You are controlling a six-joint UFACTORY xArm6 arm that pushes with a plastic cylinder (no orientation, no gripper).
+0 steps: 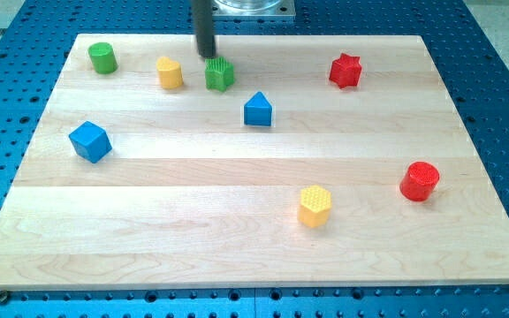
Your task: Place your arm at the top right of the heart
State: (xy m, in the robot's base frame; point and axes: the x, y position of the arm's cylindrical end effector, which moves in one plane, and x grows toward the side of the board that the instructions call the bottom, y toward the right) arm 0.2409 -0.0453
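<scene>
The arm carried no hand, only a dark rod, so there was nothing to open or close. My tip (207, 56) stood near the view's top, in the gap between the yellow plastic block (170, 72), which I took for the heart though its shape was hard to read, and the green ribbed plastic block (220, 74), just beside the latter. That already lay up and to the right of the heart, so the approach looked nearly done. Any next move called for a small nudge toward the heart without bumping either block. No containers stood on the pale wooden counter (237, 256).
</scene>
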